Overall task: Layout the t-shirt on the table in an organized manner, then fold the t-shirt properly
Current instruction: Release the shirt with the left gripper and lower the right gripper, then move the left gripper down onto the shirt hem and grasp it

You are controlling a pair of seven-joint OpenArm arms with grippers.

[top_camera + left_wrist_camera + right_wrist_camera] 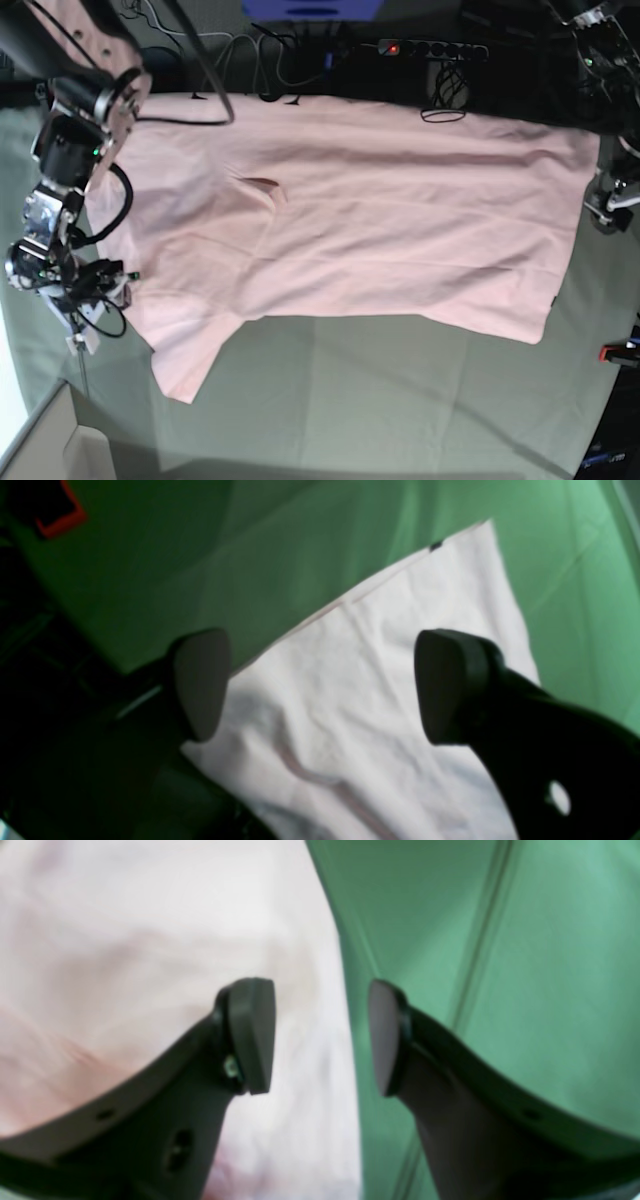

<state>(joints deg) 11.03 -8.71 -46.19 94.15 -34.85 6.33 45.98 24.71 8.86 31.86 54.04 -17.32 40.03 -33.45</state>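
T-shirt (pixel 370 220) spread flat across the table (pixel 380 400), far edge against cables and a power strip (pixel 432 48), bare cloth open on the near side. Left gripper (pixel 320 685) fingers wide, empty, over the hem corner; this view shows the small dark tag (pixel 436 545). Right gripper (pixel 322 1037) fingers parted, holding nothing, straddling the shirt's edge.

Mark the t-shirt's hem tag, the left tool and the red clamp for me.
hem tag (pixel 436 545), left wrist view, the dark tab itself.
left tool (pixel 320 685), left wrist view, midway between its open fingertips.
red clamp (pixel 618 351), base view, its red body.
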